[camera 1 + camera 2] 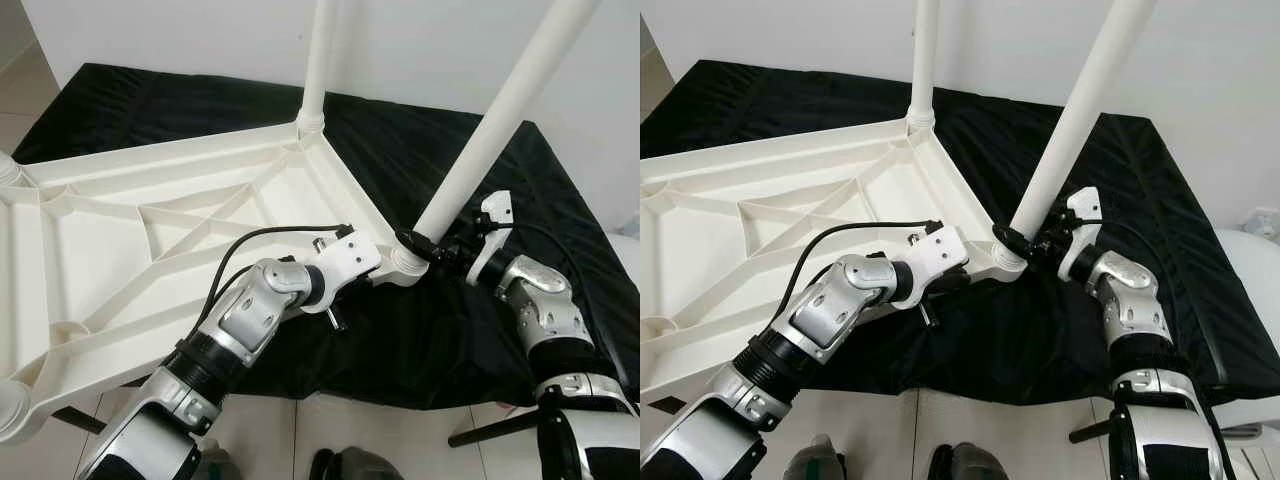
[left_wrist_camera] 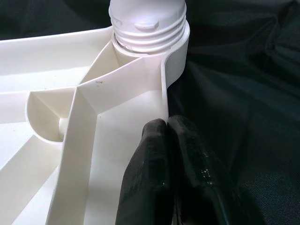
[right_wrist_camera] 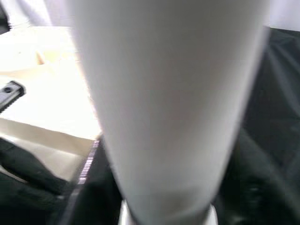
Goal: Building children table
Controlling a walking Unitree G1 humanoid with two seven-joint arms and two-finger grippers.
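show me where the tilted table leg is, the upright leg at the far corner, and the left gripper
tilted table leg (image 1: 490, 130), left eye view, middle of its white shaft.
upright leg (image 1: 318, 60), left eye view, shaft above the far corner socket.
left gripper (image 2: 166, 129), left wrist view, between its fingertips at the tabletop rim.

A plain room in a home, by the look of it — a bare white wall (image 1: 200, 35), pale floor tiles (image 1: 20, 95), and a black cloth (image 1: 420, 150) spread over a low surface. On it lies an upturned white plastic tabletop (image 1: 120, 230) with legs (image 1: 500, 120) screwed in — flat-pack work indoors.
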